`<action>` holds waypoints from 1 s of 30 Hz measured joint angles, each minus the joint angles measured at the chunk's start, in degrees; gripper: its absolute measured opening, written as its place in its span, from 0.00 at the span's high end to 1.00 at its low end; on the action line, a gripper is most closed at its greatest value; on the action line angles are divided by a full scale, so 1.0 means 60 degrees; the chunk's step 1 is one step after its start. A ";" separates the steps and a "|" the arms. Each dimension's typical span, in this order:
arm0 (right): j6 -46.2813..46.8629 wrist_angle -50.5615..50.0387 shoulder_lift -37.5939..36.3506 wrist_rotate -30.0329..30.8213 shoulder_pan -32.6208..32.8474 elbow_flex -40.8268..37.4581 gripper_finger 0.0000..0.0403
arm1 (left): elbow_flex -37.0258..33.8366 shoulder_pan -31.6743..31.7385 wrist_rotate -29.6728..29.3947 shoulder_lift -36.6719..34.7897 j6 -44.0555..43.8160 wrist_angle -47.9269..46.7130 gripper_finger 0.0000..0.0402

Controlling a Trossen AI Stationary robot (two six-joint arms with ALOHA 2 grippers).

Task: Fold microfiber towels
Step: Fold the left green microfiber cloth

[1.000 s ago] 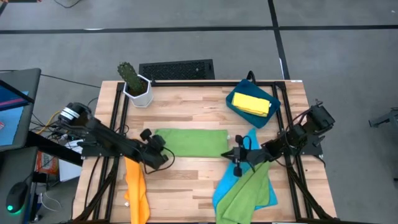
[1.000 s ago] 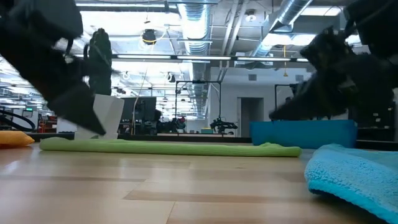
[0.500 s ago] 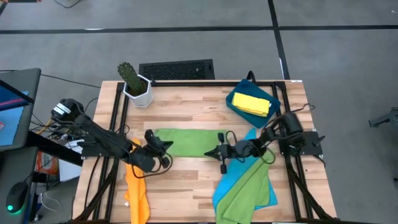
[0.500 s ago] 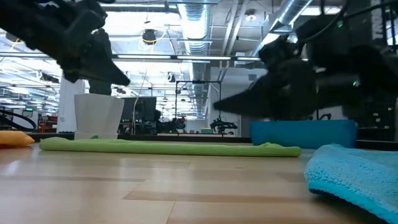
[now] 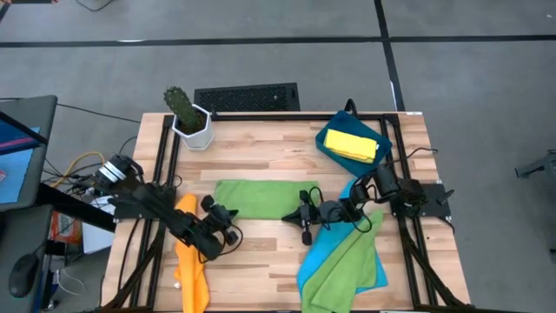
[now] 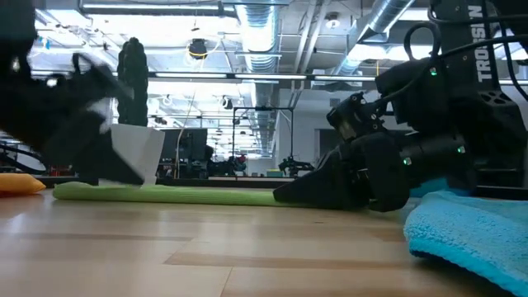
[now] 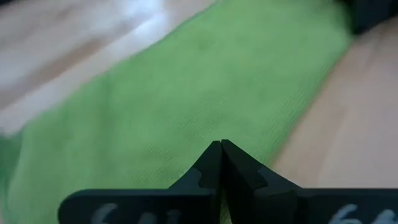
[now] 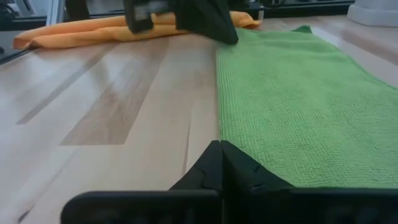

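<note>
A lime green towel (image 5: 259,198) lies flat in a long folded strip at the table's middle. My left gripper (image 5: 229,217) is shut and low at the strip's near-left corner (image 8: 231,37). My right gripper (image 5: 292,216) is shut and low at the near edge by the strip's right end (image 6: 285,195). An orange towel (image 5: 189,254) lies at the near left. A blue towel (image 5: 323,248) with a second green towel (image 5: 343,265) on it lies at the near right. A yellow towel (image 5: 352,144) sits in the tray. My left gripper's shut fingertips (image 7: 221,149) stand slanting down over the green towel's near-left corner; whether they touch the cloth I cannot tell. My right gripper's shut fingertips (image 8: 221,148) lie almost level, coming from the table's right, at the towel's near edge (image 8: 219,127). Whether they touch the cloth I cannot tell.
A dark-blue tray (image 5: 328,149) stands at the far right. A cactus in a white pot (image 5: 189,120) stands at the far left. Bare wood (image 5: 261,261) lies between the orange towel and the blue one.
Both grippers have come down to the table at the green towel. My right gripper has gone toward the table's left, from over the blue towel to the green strip's right end. My left gripper has sunk and shifted a little toward the near edge. The towel has stayed flat.
</note>
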 joint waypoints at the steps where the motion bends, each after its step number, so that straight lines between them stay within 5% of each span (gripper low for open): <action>1: 0.0000 -0.0023 0.0000 0.0000 0.0000 -0.0003 0.93 | -0.0046 -0.0042 -0.0003 0.0180 -0.0343 -0.0023 1.00; 15: -0.0667 -0.0424 -0.1080 0.0272 -0.0037 0.0243 0.95 | -0.0086 -0.0566 -0.0697 0.1150 -0.1786 0.0175 1.00; 30: -0.0882 -0.3835 0.0347 -0.0082 -0.0345 0.3438 0.95 | -0.0003 -0.0566 -0.0837 0.1158 -0.1920 0.0212 1.00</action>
